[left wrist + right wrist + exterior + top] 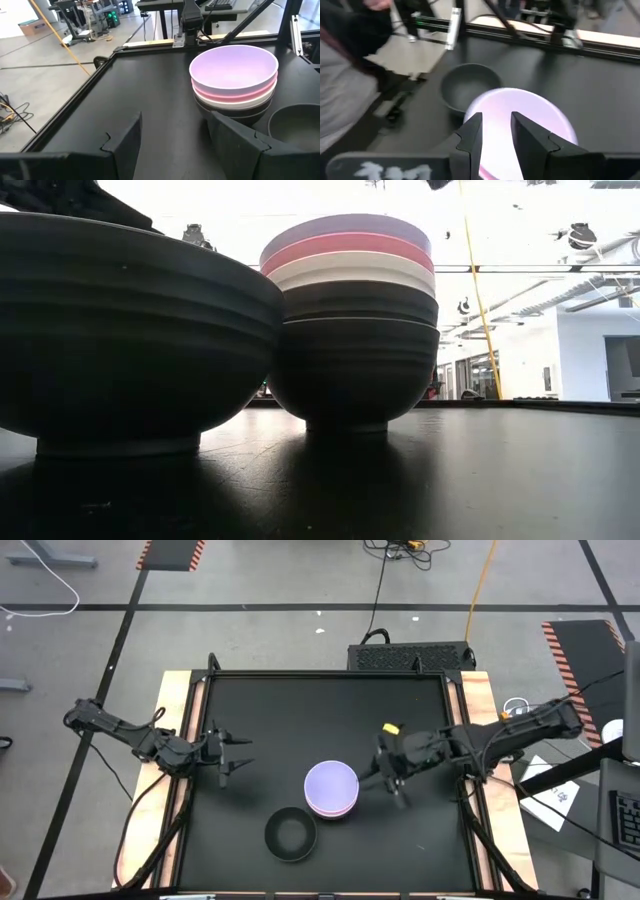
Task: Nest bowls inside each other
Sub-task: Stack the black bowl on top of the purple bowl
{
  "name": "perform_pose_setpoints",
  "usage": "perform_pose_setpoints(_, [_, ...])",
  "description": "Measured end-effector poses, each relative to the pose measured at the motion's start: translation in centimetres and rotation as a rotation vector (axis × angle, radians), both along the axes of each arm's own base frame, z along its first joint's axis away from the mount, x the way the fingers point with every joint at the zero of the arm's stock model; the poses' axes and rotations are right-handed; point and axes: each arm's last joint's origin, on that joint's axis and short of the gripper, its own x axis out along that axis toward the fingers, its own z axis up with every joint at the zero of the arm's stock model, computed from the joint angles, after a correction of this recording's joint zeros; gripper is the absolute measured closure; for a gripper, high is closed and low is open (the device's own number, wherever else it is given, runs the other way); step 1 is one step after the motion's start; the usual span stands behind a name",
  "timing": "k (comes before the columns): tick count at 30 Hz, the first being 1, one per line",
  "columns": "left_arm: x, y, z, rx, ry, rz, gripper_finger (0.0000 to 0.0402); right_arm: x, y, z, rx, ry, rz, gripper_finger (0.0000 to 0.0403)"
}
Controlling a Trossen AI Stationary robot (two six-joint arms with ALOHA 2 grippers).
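A stack of nested bowls (331, 788) stands near the table's middle. From the top it is lavender (345, 225), pink (345, 248), white (350, 272), then two black ones, and the lowest (350, 370) rests by its foot on the table. A single black bowl (290, 834) stands upright in front of it, toward the near edge. My right gripper (388, 783) hovers by the stack's right side, raised over the lavender bowl (545, 117). It is open with a narrow gap and holds nothing. My left gripper (238, 755) stands open at the table's left, pointing toward the stack (235, 75).
The black table top has a raised rim (330, 673) and wooden strips along its left and right sides (172, 740). There is bare table on the far half and at the near right. The single black bowl (297, 125) stands close beside the stack.
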Motion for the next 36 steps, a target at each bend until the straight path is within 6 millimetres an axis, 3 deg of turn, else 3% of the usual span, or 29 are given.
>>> perform_pose_setpoints(9, [0.0, 0.0, 0.0, -0.022, -0.009, 0.005, 0.0169, 0.4, 4.5, 0.0, 0.014, -0.038, 0.108, 0.0307])
perform_pose_setpoints(17, [0.0, 0.0, 0.1, -0.051, -0.015, 0.011, 0.0169, 0.5, 4.2, -1.1, -0.049, -0.001, 0.01, 0.0307])
perform_pose_setpoints(24, [0.0, 0.0, 0.0, -0.059, -0.013, 0.012, 0.0169, 3.3, 5.2, -3.5, 0.039, 0.083, 0.057, 0.0307])
perform_pose_setpoints(31, [0.0, 0.0, 0.0, -0.068, -0.01, 0.014, 0.0169, 5.4, 7.5, -3.7, 0.028, 0.123, 0.149, 0.0289])
perform_pose_setpoints(36, [0.0, 0.0, 0.0, -0.069, -0.01, 0.014, 0.017, 6.5, 7.8, -4.1, 0.04, 0.144, 0.141, 0.0256])
